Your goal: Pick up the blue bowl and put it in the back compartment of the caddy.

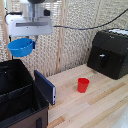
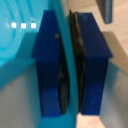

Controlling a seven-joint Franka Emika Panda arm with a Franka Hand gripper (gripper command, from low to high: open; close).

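- gripper (image 2: 70, 65) clamped on the blue bowl (image 1: 20, 47); wrist view shows both blue pads (image 2: 50, 65) pinching the thin bowl rim between them
- bowl is airborne, hanging under the arm's white head, at about 10 o'clock in the exterior view, in front of the woven wall
- bowl tilted, open side partly facing the camera
- the caddy (image 1: 20, 95) sits at 7–8 o'clock, below the bowl and not touching it; divider wall visible inside, both sections look dark
- can't tell from these views which section is the back compartment
- separate flat dark-blue object stands on the table at the caddy's side toward the exterior view's right
- red cup (image 1: 83, 84) upright on the wooden table (image 1: 100, 105), near centre, well apart from the caddy
- black appliance (image 1: 109, 52) at 2–3 o'clock, against the wall
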